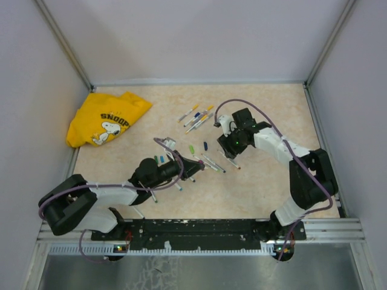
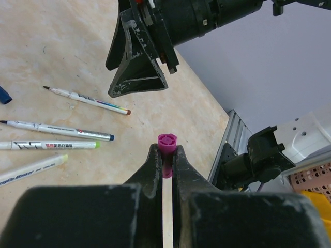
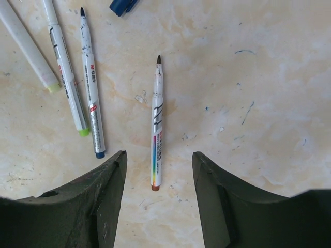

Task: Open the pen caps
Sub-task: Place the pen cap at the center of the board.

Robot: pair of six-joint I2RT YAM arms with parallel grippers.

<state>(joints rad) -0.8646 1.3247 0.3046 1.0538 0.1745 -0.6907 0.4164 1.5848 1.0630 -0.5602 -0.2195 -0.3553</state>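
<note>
The left gripper (image 2: 165, 155) is clamped tight on a loose purple pen cap (image 2: 167, 217). The purple cap (image 2: 167, 142) is off its pen, poking out just past the fingertips.

Just ahead of it hangs the right gripper (image 3: 159, 173), jaws spread roughly halfway and gripping nothing. Below the gap between them an uncapped pen (image 3: 157, 124) lies on the table (image 3: 258, 103), dark tip pointing away, brown end nearest the fingers.

Left of that gripper lie three more uncapped pens:
- The blue-ended pen (image 3: 90, 82) carries print starting with "M", otherwise too small to read.
- The green-ended pen (image 3: 64, 67) lies beside it.
- The pale-yellow-ended pen (image 2: 31, 170) is outermost, and its barrel shows the word "Marker".

Beyond their tips lies a loose blue cap (image 3: 123, 5), with a loose green cap (image 1: 191, 148) near it. Far to the left of both grippers in the overhead view, a crumpled yellow shirt (image 1: 106, 121) shows "SNOOP" above a cartoon dog.
</note>
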